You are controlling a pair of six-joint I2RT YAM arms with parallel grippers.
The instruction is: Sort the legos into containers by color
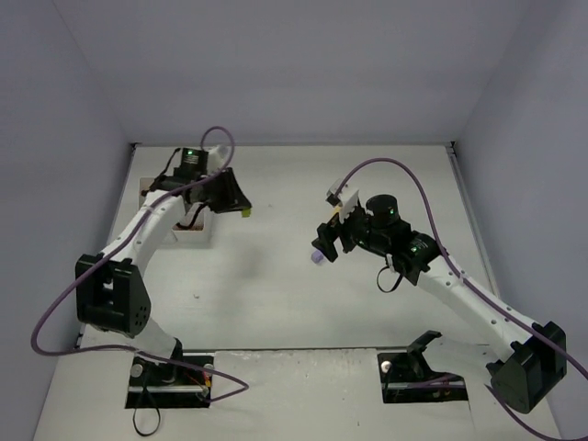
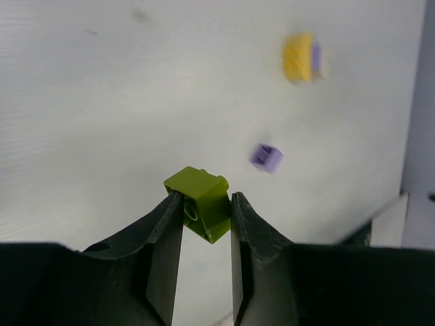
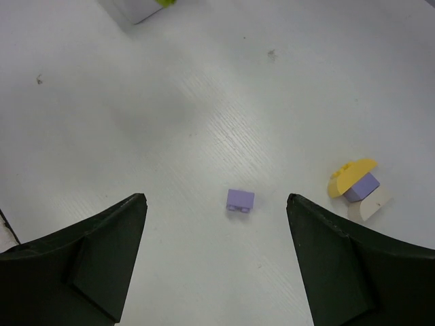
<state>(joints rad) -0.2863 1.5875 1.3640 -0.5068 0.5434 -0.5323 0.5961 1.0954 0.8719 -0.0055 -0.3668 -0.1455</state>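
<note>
My left gripper (image 2: 206, 195) is shut on a lime green brick (image 2: 197, 187) and holds it above the table; in the top view the brick (image 1: 246, 211) shows at the gripper's (image 1: 235, 202) tip. My right gripper (image 3: 216, 198) is open and hovers over a small lilac brick (image 3: 240, 201), which lies on the table between the jaws, not touched. This lilac brick also shows in the top view (image 1: 318, 258) and the left wrist view (image 2: 266, 157). A yellow, lilac and white cluster of bricks (image 3: 357, 187) lies to its right. The white tray (image 1: 197, 237) is mostly hidden under my left arm.
The brick cluster (image 2: 302, 58) also shows far off in the left wrist view. A white corner (image 3: 136, 8) sits at the top left of the right wrist view. Grey walls enclose the table on three sides. Purple cables loop over both arms.
</note>
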